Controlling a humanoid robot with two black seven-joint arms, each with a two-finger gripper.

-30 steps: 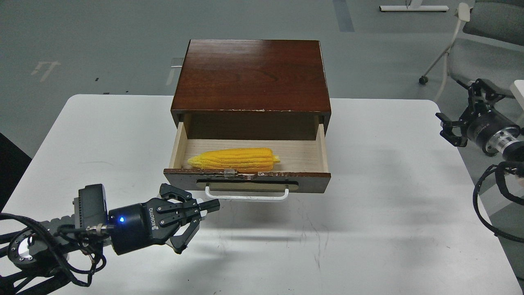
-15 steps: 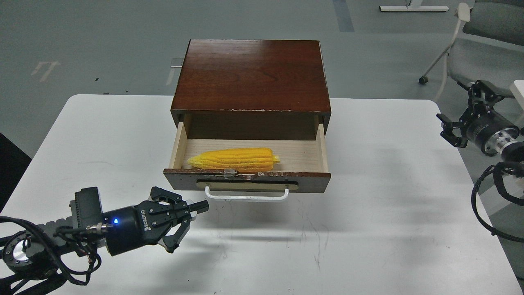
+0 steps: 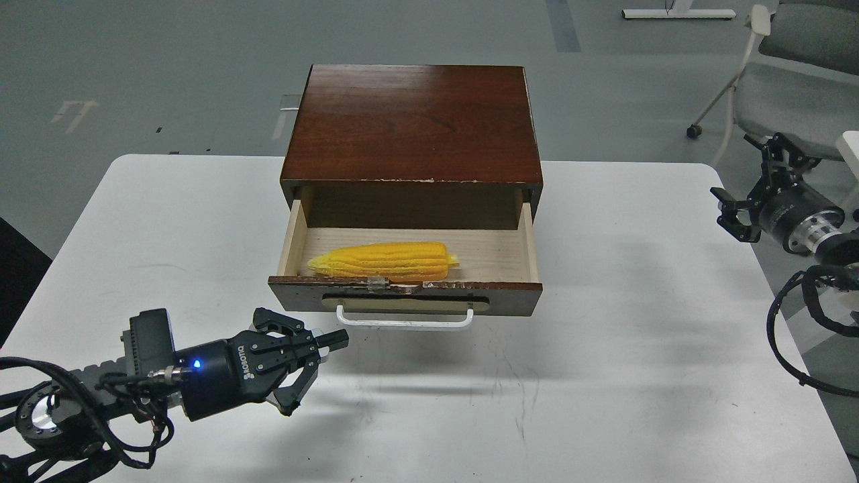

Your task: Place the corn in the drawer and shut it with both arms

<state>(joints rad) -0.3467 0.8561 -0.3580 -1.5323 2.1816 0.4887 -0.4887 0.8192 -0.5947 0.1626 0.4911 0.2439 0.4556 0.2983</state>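
Note:
The bright-yellow corn (image 3: pixel 382 261) lies lengthwise inside the open drawer (image 3: pixel 405 296), close behind its front panel, pointed end to the left. The drawer is pulled out of the dark brown cabinet (image 3: pixel 413 124); its white bar handle (image 3: pixel 404 322) faces me. My left gripper (image 3: pixel 332 343) hovers low over the table just left of the handle, a little in front of the drawer's left corner, its fingers together and empty. My right gripper (image 3: pixel 735 216) is off the table's right edge, far from the drawer, seen small and dark.
The white table (image 3: pixel 604 376) holds only the cabinet. A grey wheeled chair (image 3: pixel 772 80) stands behind the right arm. Black cables (image 3: pixel 798 335) hang off the right arm beside the table's edge.
My left gripper drew back leftward and lower from the handle, then edged slightly right again. My right gripper dipped a little. Corn and drawer have not moved.

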